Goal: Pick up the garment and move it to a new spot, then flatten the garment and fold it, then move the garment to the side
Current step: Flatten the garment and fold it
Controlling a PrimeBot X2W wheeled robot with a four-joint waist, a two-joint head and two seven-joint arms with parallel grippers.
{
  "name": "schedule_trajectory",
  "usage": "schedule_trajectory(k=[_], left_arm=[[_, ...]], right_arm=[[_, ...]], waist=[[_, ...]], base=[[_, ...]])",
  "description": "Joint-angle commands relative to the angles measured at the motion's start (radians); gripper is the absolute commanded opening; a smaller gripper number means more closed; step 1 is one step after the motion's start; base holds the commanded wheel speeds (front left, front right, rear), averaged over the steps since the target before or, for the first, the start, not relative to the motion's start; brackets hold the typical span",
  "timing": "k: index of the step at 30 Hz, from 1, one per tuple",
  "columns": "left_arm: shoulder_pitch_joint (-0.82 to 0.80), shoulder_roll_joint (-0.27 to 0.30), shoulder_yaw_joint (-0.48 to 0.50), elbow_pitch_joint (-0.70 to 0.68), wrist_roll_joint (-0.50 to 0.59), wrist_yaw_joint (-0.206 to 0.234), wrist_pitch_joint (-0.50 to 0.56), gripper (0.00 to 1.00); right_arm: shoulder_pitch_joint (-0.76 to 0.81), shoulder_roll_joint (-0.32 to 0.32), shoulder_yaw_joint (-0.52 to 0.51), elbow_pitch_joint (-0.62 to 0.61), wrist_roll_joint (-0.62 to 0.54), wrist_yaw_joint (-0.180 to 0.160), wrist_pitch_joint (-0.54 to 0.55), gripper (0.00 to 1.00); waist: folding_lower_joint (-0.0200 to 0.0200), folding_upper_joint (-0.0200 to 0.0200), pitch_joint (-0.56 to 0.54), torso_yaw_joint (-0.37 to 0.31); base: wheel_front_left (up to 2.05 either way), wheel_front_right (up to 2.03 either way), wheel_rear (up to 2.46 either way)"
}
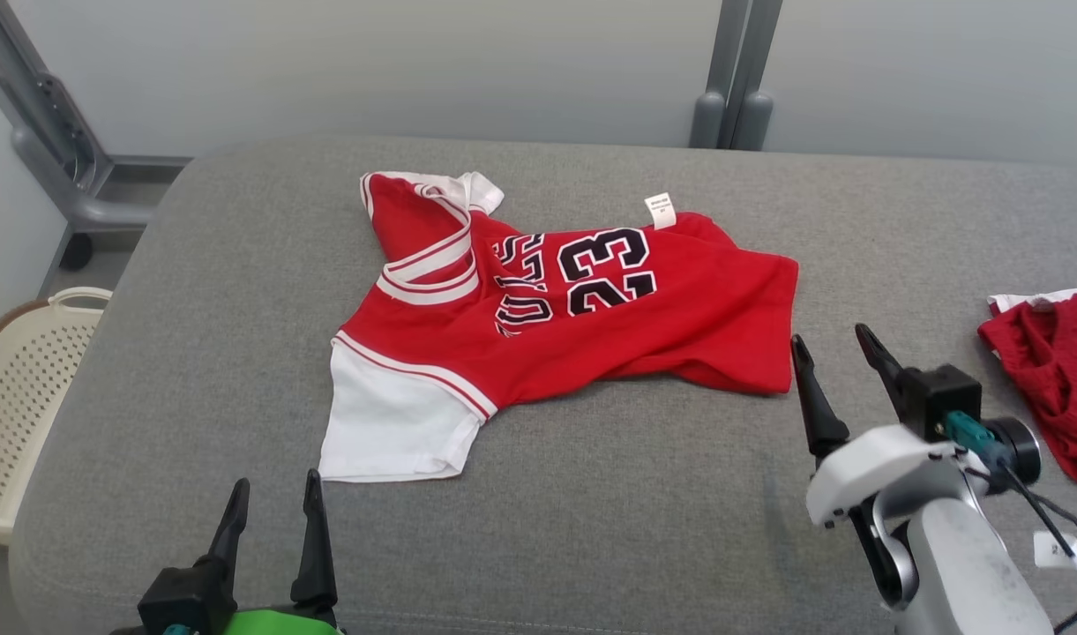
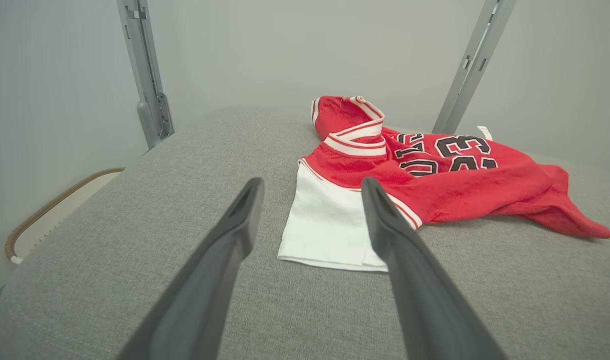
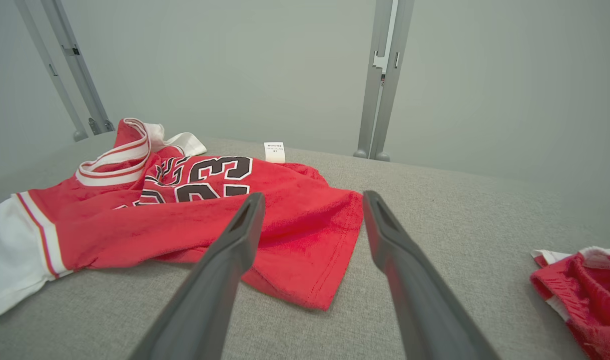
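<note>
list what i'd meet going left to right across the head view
cream basket → left gripper → red number 23 jersey → right gripper → second red garment

You are looking at a red garment (image 1: 697, 300) wearing a white sleeve (image 1: 388, 423), red-and-white striped trim (image 1: 428, 287) and black white-edged numerals (image 1: 609, 269). The surface (image 1: 609, 511) is showing plain heathered grey.

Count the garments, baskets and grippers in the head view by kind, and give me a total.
Garments: 2, the red 23 jersey and a second red garment at the right edge
Baskets: 1, the cream basket beside the cushion
Grippers: 2, the left gripper and the right gripper, both open
Total: 5
</note>
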State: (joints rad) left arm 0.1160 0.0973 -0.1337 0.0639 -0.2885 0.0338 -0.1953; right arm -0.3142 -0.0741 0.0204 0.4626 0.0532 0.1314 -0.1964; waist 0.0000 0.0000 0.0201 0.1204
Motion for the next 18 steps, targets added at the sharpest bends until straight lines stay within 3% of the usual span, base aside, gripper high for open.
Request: schedule_trajectory(k=[1, 9, 18], left_arm=[[0.015, 0.005, 0.003, 0.0, -0.002, 0.006, -0.004, 1.0], [0.044, 0.016, 0.0, 0.022, -0.001, 0.016, -0.003, 1.0], [0.064, 0.033, 0.019, 0.056, -0.009, 0.03, -0.014, 1.0]], right_arm=[[0.043, 0.002, -0.005, -0.038, 0.007, -0.002, -0.003, 1.0], [0.233, 0.019, -0.042, -0.223, 0.003, -0.002, 0.028, 1.0], [0.319, 0.023, -0.008, -0.296, 0.065, -0.002, 0.046, 1.0]], waist=[[0.0, 0.0, -0.036, -0.019], [0.0, 0.0, -0.078, -0.038], [0.0, 0.0, -0.103, -0.068]], base=[[0.0, 0.0, 0.0], [0.0, 0.0, 0.0], [0.0, 0.0, 0.0]])
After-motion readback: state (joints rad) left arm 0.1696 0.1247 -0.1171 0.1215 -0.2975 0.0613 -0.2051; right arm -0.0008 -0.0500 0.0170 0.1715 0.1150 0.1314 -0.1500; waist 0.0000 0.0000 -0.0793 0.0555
